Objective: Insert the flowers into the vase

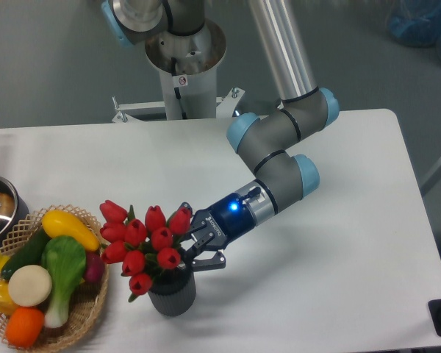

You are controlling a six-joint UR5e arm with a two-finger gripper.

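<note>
Your arm reaches in from the right, forearm angled down-left, blue light on the wrist. The pincer is letting go of the flowers just above the vase, which stands on the table beside the wicker basket.

small warning sticker on robot base, unreadable; "ROBOTIQ" legible on gripper

Red flowers in the ribbed grey vase, end effector at their right side.
</note>
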